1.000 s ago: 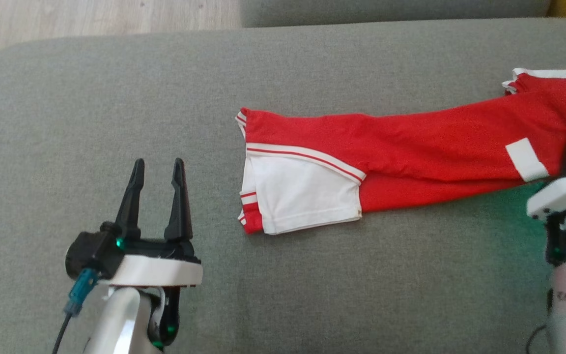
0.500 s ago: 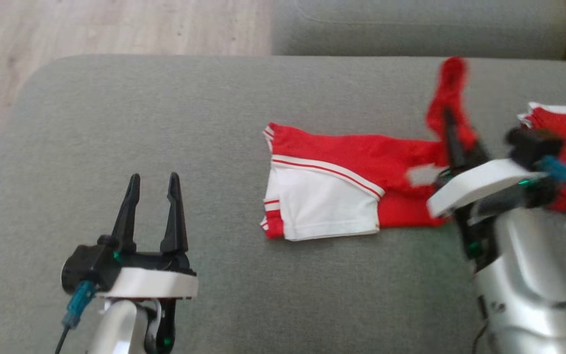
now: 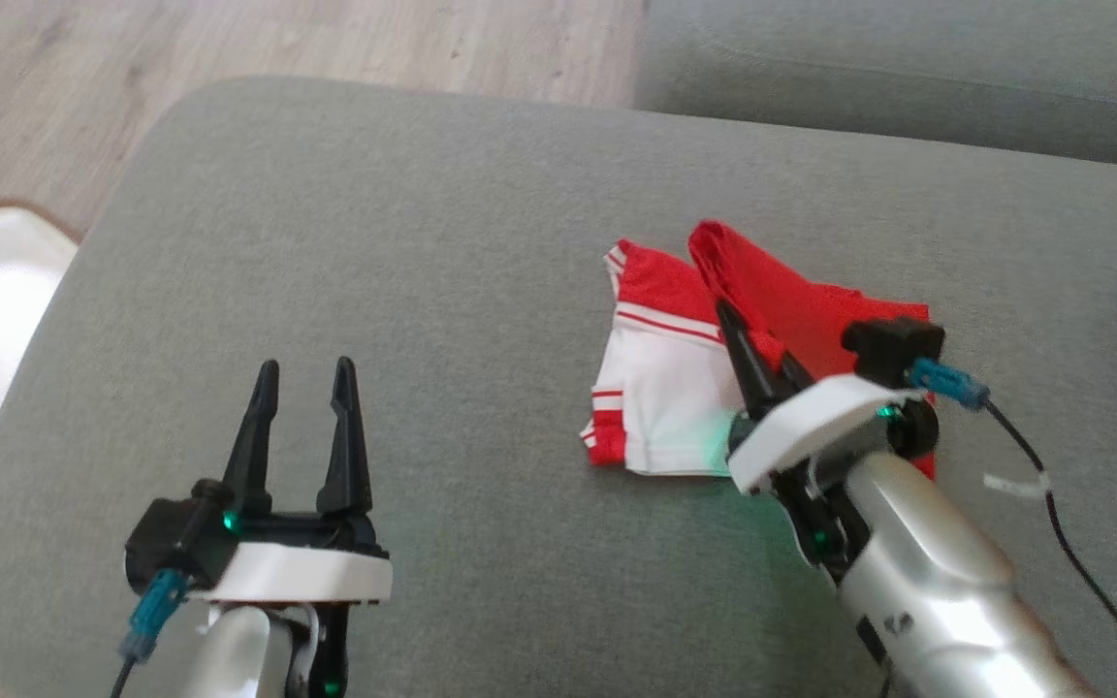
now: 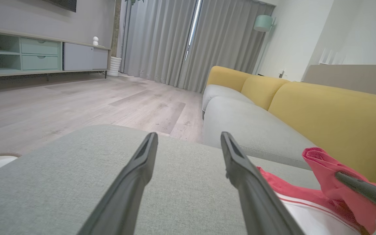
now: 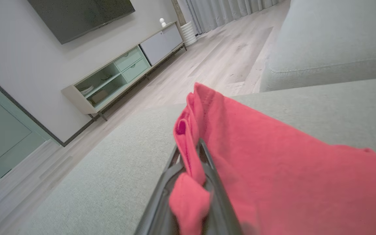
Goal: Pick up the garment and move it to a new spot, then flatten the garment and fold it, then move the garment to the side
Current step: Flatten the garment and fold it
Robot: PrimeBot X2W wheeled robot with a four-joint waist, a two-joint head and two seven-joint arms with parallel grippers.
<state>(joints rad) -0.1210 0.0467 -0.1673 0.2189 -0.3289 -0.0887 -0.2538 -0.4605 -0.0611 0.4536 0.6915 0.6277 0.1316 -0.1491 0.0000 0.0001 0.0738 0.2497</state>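
Right jaws pinch the garment (image 3: 811,310) — red end now drawn over the white half, mid-fold; left jaws wide, well apart.

You have a grey cushion (image 3: 374,242) before you, pale wood floor (image 4: 77,98), grey curtains (image 4: 162,39), a yellow-backed sofa (image 4: 321,107), and a low cabinet (image 5: 122,71) under a wall television (image 5: 80,16).

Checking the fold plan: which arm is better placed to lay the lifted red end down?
Right: the right gripper is shut on the red-and-white fabric garment; the open left gripper hovers apart from it.
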